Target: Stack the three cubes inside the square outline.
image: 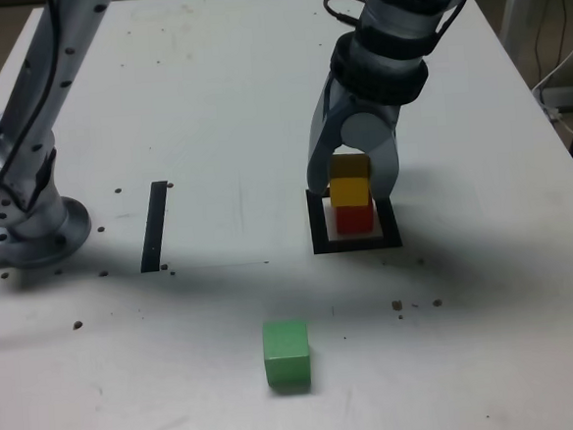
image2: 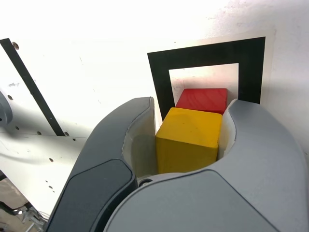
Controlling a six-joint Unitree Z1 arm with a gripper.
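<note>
A grey robot arm reaches down over a white table (image: 210, 102). Its gripper (image: 351, 186) straddles a yellow cube (image: 350, 189), which sits on top of a red cube (image: 354, 218). Both stand inside the square outline (image: 356, 242), a black frame with a white centre.

In the wrist view the yellow cube (image2: 188, 139) lies between the two curved jaws of the gripper (image2: 186, 145). One jaw appears to touch its side; on the other side a thin gap seems to show. I cannot tell whether the jaws are pinching the cube or have just let go of it. The red cube (image2: 203, 99) peeks out beneath, set slightly back from the yellow one, so the stack looks a little offset.

The green cube (image: 286, 354) rests alone on the table, well apart from the stack, towards the camera in the exterior view. A straight black strip (image: 154, 224) lies to the exterior view's left of the outline.

The cubes look matte, hard-edged and solid, probably light and stiff, with nothing fragile about them. The flat opposite faces seem the natural place to grip, near mid-height. The likely risk is nudging the stack sideways, since nothing holds the blocks together.
</note>
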